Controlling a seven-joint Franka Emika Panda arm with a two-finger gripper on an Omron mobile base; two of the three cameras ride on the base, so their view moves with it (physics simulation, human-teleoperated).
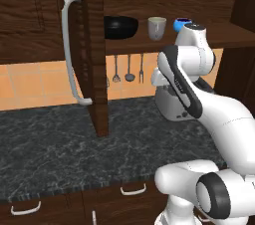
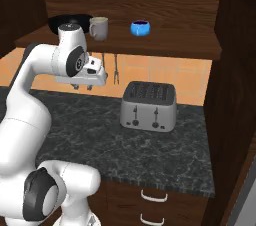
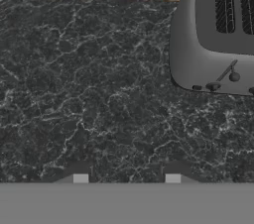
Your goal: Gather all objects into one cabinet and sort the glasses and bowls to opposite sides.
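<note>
overhead, gripper hanging over dark counter, fingers parted about halfway, empty, touching nothing. toaster off to its right. up behind on cabinet shelf: black bowl, mug, blue bowl.

No readable txt, labels, brands or nos. anywhere, toaster front was plain, mug was unmarked

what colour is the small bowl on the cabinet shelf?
Bright blue with a dark inside; the small bowl shows best in the right base view.
</note>
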